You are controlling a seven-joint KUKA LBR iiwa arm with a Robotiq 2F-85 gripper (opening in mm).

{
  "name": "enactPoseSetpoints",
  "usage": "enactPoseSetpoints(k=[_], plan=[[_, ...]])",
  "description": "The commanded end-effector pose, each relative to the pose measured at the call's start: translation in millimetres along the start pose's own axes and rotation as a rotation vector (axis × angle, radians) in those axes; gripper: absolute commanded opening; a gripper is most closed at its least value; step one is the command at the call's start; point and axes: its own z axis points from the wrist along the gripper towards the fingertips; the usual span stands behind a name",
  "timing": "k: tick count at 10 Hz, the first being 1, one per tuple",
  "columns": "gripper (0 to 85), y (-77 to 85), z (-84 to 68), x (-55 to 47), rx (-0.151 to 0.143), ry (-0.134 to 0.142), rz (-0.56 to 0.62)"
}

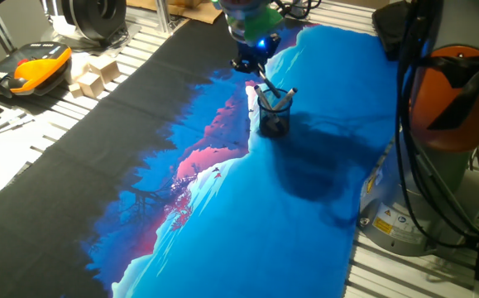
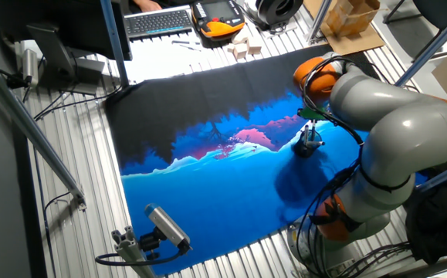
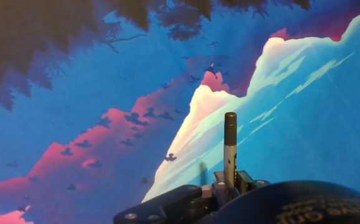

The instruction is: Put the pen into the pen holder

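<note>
Pincer (image 3: 229, 180), one pen (image 3: 230, 146), one holder (image 1: 275, 112)

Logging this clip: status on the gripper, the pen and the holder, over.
Gripper shut on the pen, pen tilted. Pen holder just below the hand, already holding pale pens. Nothing in the way.

slatted metal table (image 1: 438, 265), printed blue cloth (image 1: 305, 223), pen holder (image 1: 275, 116), wooden blocks (image 1: 94, 74)
</note>
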Motion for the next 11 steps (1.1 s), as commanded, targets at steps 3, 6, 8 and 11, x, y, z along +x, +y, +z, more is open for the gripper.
enactPoseSetpoints(k=[3,6,8,11], plan=[[0.0,0.8,4.3,3.0,0.008,-0.006,0.010],[0.0,3.2,10.5,6.1,0.025,-0.021,0.030],[0.0,5.4,13.3,7.6,0.037,-0.029,0.040],[0.0,6.8,15.2,7.3,0.039,-0.033,0.045]])
